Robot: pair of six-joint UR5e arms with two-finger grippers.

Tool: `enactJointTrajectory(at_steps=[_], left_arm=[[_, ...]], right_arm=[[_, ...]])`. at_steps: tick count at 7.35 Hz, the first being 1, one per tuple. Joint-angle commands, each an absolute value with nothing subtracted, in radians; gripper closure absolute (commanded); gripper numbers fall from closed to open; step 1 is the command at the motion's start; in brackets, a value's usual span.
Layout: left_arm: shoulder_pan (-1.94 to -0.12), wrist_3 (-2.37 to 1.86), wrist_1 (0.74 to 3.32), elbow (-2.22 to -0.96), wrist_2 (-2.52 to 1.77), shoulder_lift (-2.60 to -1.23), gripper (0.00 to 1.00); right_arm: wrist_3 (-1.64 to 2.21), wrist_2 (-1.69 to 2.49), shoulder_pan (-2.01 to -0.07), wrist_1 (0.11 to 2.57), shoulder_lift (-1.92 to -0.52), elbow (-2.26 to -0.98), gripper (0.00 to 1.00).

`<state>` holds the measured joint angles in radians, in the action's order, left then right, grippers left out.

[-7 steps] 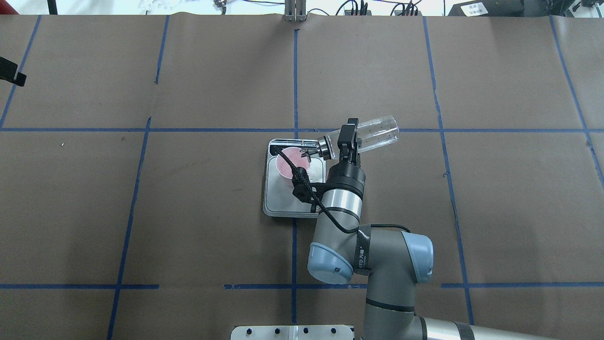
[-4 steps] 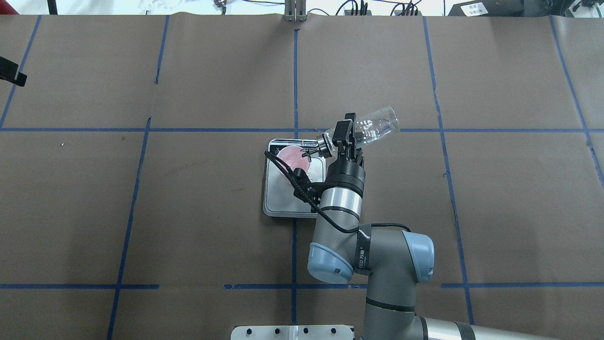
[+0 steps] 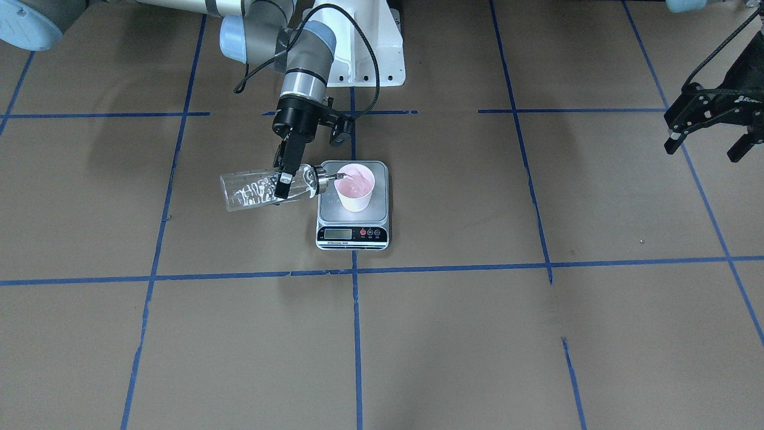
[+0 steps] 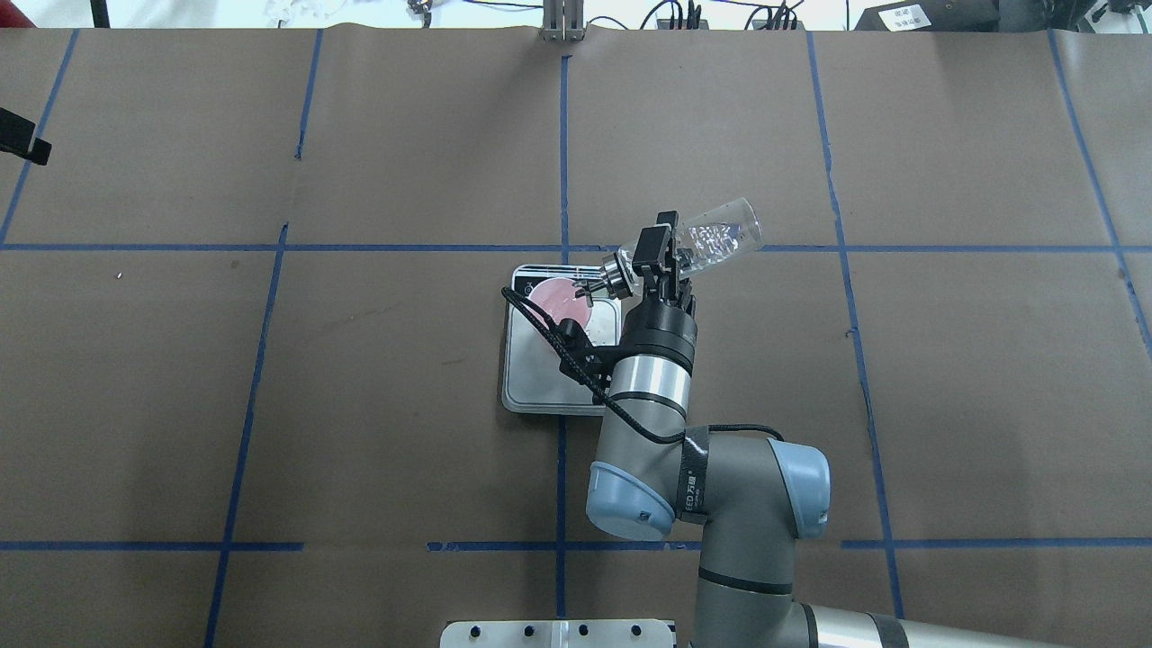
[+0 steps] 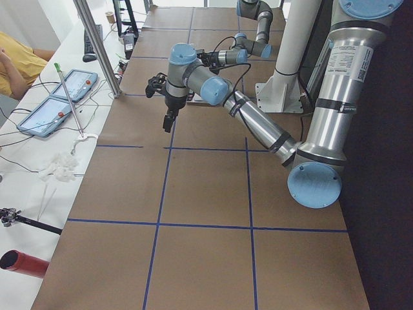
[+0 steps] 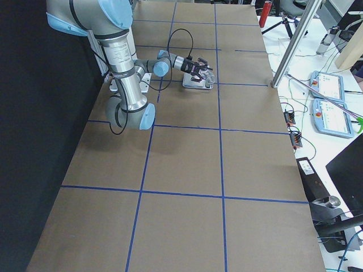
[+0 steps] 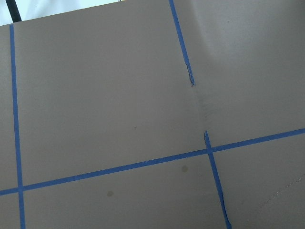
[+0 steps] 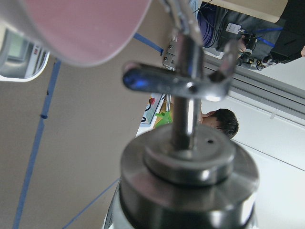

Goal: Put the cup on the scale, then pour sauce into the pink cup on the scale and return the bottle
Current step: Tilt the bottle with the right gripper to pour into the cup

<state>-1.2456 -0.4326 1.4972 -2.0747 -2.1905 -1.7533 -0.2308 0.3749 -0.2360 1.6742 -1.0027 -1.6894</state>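
Change: bottle (image 4: pixel 711 241) looks more slanted from overhead than a second ago. Its base has swung off the blue tape line, while its spout has stayed over the cup's rim.
Meaning: the pour is probably under way, with the tilt being adjusted. Returning the bottle is not yet done.
Right jaws: closed across the bottle's middle, holding it nearly on its side above the counter (image 3: pixel 477 334).
Left jaws: spread wide and holding nothing, well apart from the scale, high above the counter.
Cup (image 3: pixel 354 186): stands upright on the scale, towards the front of the platform. It is tapered, with pale matte paper outside and pink inside. A faint sheen inside may be liquid, but I cannot be sure.
Scale (image 3: pixel 352 234): flat, with a square brushed-steel platform, a black front strip, a small display and red buttons. The reading is too small to make out.
Bottle details: clear glass cylinder with a shiny metal cap and a thin spout.
Sauce (image 3: pixel 253 192): colourless, showing as white glints and bubbles through the glass.
Counter surface: brown paper, matte, gridded with blue tape.
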Motion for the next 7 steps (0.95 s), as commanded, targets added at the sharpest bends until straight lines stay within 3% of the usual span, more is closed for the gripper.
enactJointTrajectory(at_steps=[1, 5, 7], left_arm=[[-1.246, -0.433, 1.497, -2.077, -2.191, -1.753, 0.00], [-1.246, -0.433, 1.497, -2.080, -2.189, -1.755, 0.00], [-1.246, -0.434, 1.497, -2.082, -2.189, -1.755, 0.00]], right_arm=[[-0.090, 0.383, -0.238, 1.667, -1.018, -1.707, 1.00], [0.603, 0.493, -0.206, 1.638, -1.052, -1.707, 1.00], [0.702, 0.559, -0.210, 1.635, -1.092, -1.803, 1.00]])
